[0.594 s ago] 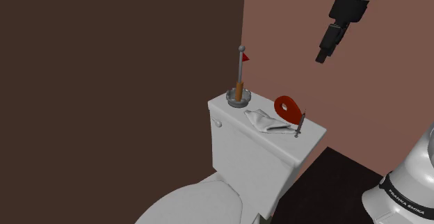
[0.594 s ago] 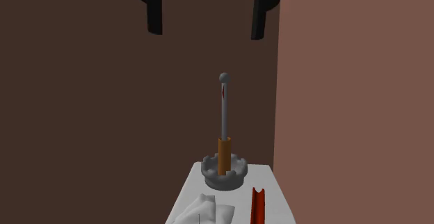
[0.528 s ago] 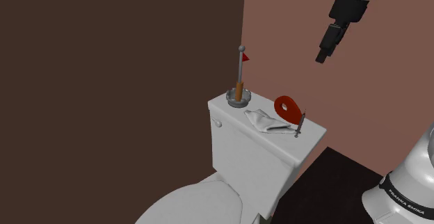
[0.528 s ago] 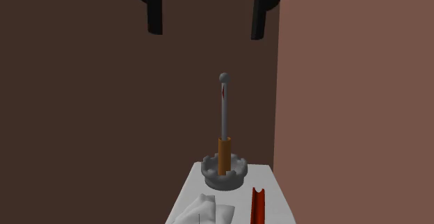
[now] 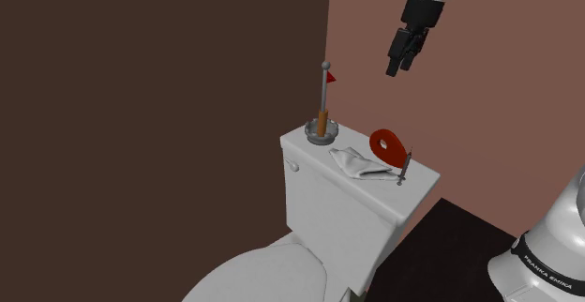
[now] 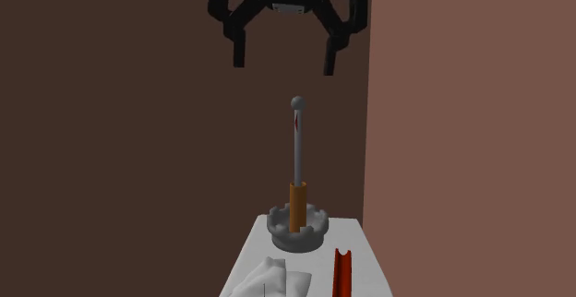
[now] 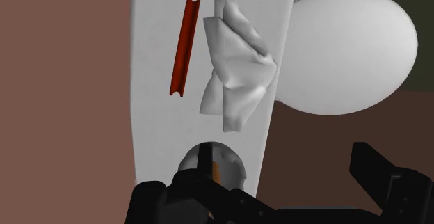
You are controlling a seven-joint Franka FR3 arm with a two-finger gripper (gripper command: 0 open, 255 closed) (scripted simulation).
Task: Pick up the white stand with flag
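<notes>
The stand with flag is on the toilet tank lid, at the end nearest the wall corner. It has a grey notched round base, an orange-brown sleeve and a thin grey pole with a ball on top, and carries a small red flag. My black gripper hangs open high above the lid, up and to the right of the flag in the shoulder view. In the second exterior view the gripper is just above the pole's ball, fingers apart and holding nothing. From the wrist, the stand lies partly hidden behind the left finger.
A crumpled white cloth and an upright red ring lie on the lid beside the stand. A small dark screw-like piece stands at the lid's far end. The toilet bowl is below. Walls meet close behind the tank.
The gripper has moved to the shoulder view's left, closer over the flag stand. In the second exterior view more of the hand has come down into sight. Nothing on the lid moved.
</notes>
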